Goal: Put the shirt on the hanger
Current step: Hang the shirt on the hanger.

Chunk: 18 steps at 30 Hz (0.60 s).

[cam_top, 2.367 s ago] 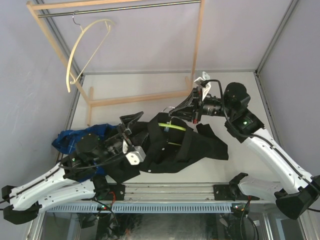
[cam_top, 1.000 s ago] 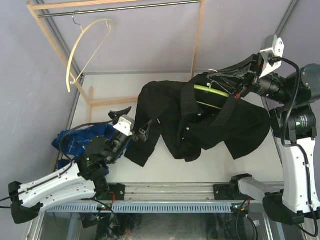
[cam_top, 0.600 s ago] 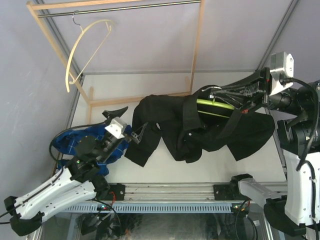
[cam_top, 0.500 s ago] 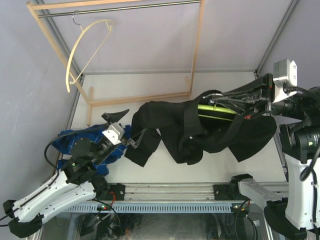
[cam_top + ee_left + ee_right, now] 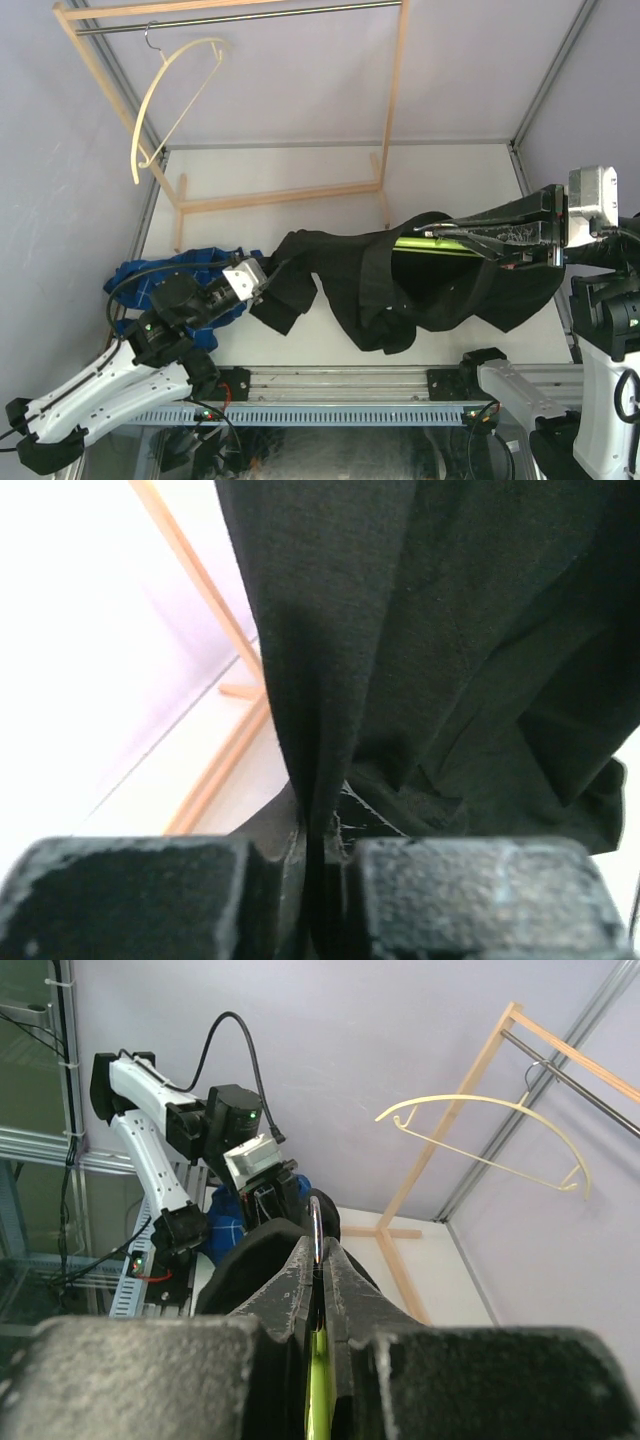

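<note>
The black shirt (image 5: 350, 275) hangs draped over the lime-green hanger (image 5: 425, 245), lifted above the table at centre right. My right gripper (image 5: 455, 233) is shut on the hanger's silver hook (image 5: 314, 1222), and the green stem (image 5: 318, 1390) runs down between its fingers. At the shirt's left end, my left gripper (image 5: 268, 275) is shut on a hanging fold of black cloth. In the left wrist view the fabric (image 5: 420, 630) is pinched between the closed jaws (image 5: 322, 835).
A cream hanger (image 5: 170, 90) hangs on the rail of the wooden rack (image 5: 280, 195) at the back left. A blue plaid shirt (image 5: 150, 285) lies bunched at the table's left edge, under the left arm.
The right arm has carried the hanger and shirt rightward and higher. The left gripper, open before, has moved to the shirt's left hanging end and shut on it.
</note>
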Motion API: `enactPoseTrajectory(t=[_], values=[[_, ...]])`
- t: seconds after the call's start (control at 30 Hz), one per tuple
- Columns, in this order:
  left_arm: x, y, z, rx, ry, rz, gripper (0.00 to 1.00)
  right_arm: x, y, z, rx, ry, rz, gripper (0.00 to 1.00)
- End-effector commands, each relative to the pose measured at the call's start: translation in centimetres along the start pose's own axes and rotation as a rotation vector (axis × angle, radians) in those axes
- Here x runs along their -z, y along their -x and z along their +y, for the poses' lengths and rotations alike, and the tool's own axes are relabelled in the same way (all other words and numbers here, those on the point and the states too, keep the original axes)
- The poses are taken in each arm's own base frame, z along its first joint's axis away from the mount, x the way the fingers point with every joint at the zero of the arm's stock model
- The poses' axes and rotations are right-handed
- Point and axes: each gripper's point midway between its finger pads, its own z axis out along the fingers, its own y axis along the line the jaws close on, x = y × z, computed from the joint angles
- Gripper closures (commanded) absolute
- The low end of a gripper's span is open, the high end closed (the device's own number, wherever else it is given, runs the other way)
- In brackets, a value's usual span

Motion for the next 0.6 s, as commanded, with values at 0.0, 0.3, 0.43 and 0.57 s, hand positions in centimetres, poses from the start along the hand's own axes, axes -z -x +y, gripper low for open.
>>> enactPoseTrajectory(t=[0.0, 0.3, 0.43, 0.57], values=[[1.5, 2.5, 3.6, 0.005, 0.178, -0.054, 0.98, 0.3, 1.7, -0.4, 0.099, -0.069, -0.033, 1.00], [3.2, 2.3, 6.4, -0.053, 0.319, 0.000, 1.00, 0.4, 1.3, -1.0, 0.087, -0.100, -0.020, 1.00], [3.4, 2.5, 7.7, -0.068, 0.376, 0.016, 1.00, 0.4, 1.4, -1.7, 0.088, -0.132, -0.019, 1.00], [3.2, 3.2, 7.8, -0.069, 0.364, 0.010, 0.66, 0.4, 1.0, -2.5, 0.063, -0.158, -0.012, 1.00]])
